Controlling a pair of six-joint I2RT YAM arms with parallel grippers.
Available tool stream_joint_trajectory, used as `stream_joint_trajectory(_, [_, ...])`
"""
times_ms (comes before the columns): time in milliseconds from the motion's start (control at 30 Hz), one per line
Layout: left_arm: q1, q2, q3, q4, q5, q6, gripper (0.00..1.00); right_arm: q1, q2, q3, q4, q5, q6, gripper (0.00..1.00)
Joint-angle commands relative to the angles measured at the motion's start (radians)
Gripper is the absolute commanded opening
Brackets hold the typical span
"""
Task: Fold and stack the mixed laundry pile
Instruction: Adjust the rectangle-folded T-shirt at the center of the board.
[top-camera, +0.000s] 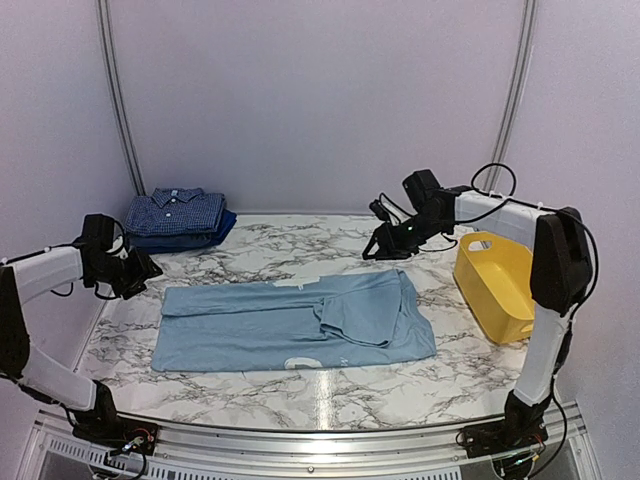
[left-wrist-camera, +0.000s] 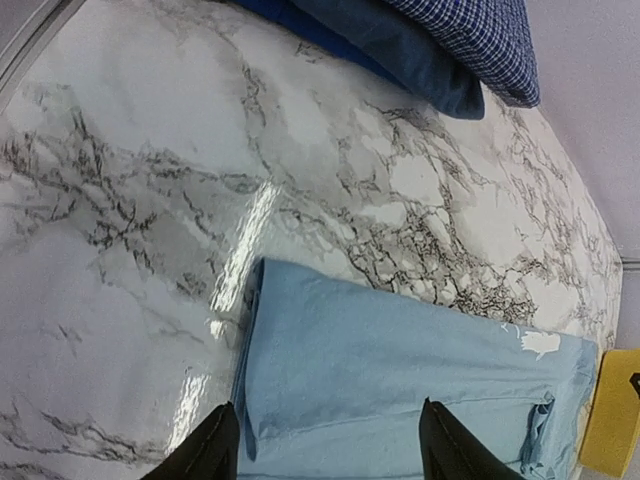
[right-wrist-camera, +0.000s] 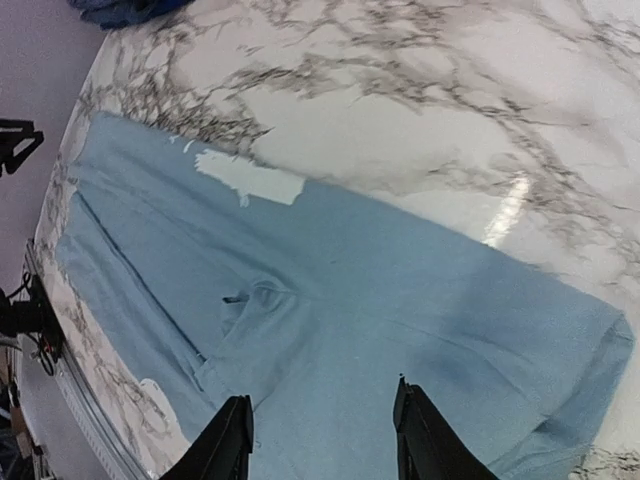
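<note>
A light-blue T-shirt (top-camera: 290, 320) lies flat mid-table, folded into a long band with a sleeve turned over near its right end. At the back left, a navy checked shirt (top-camera: 178, 210) sits folded on top of a dark-blue piece (top-camera: 215, 232). My left gripper (top-camera: 148, 268) hovers just off the T-shirt's left end, open and empty. In the left wrist view the T-shirt (left-wrist-camera: 400, 370) lies below the left gripper (left-wrist-camera: 325, 445). My right gripper (top-camera: 372, 250) hangs open beyond the T-shirt's far right corner. The right gripper (right-wrist-camera: 325, 440) looks down on the T-shirt (right-wrist-camera: 350, 290), holding nothing.
A yellow plastic tub (top-camera: 495, 285) stands at the right edge of the marble table (top-camera: 300, 255), under the right arm. Purple walls close in the back and sides. A metal rail runs along the near edge.
</note>
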Motion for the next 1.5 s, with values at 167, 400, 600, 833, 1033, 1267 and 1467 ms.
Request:
stream_joint_trajectory(167, [-0.013, -0.081, -0.142, -0.072, -0.021, -0.136, 0.66, 0.249, 0.112, 0.117, -0.166, 0.157, -0.026, 0.45])
stream_joint_trajectory(400, [-0.019, -0.096, -0.156, -0.082, -0.039, -0.141, 0.68, 0.378, 0.17, 0.169, -0.222, 0.241, -0.034, 0.49])
stream_joint_trajectory(600, [-0.024, -0.089, -0.158, -0.09, -0.051, -0.126, 0.68, 0.428, 0.201, 0.202, -0.251, 0.279, -0.029, 0.48])
stream_joint_trajectory(833, [-0.03, -0.071, -0.146, -0.089, -0.06, -0.12, 0.68, 0.475, 0.258, 0.262, -0.323, 0.391, -0.036, 0.47])
stream_joint_trajectory(1033, [-0.05, -0.024, -0.13, -0.091, -0.078, -0.107, 0.71, 0.495, 0.291, 0.301, -0.352, 0.452, -0.04, 0.33])
stream_joint_trajectory(1267, [-0.054, 0.019, -0.104, -0.088, -0.094, -0.108, 0.71, 0.499, 0.263, 0.308, -0.374, 0.433, -0.047, 0.0])
stream_joint_trajectory(1467, [-0.054, 0.048, -0.086, -0.082, -0.102, -0.106, 0.71, 0.499, 0.213, 0.313, -0.404, 0.398, -0.063, 0.0])
